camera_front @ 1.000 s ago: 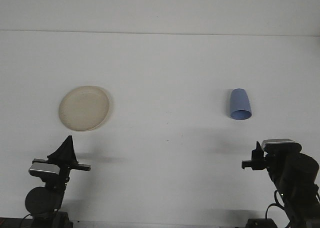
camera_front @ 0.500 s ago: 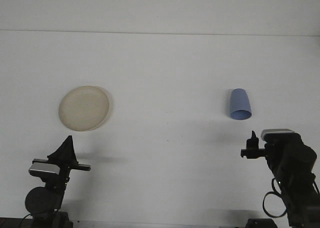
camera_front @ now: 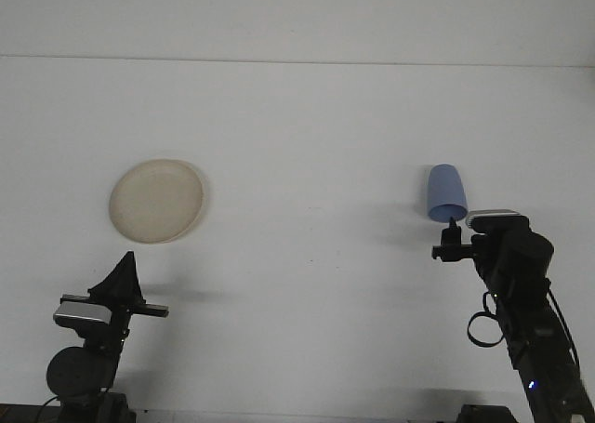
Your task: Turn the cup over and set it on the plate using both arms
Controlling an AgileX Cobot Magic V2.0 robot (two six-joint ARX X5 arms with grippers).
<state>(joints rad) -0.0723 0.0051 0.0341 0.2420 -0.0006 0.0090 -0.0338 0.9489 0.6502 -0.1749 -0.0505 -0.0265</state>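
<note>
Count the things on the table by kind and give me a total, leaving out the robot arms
Plates: 1, the beige plate on the left
Cups: 1, the blue cup on the right
Total: 2

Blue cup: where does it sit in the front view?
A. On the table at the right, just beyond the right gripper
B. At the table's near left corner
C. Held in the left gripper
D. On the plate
A: the blue cup lies on the white table, far right of the plate, just beyond the right gripper.
</note>
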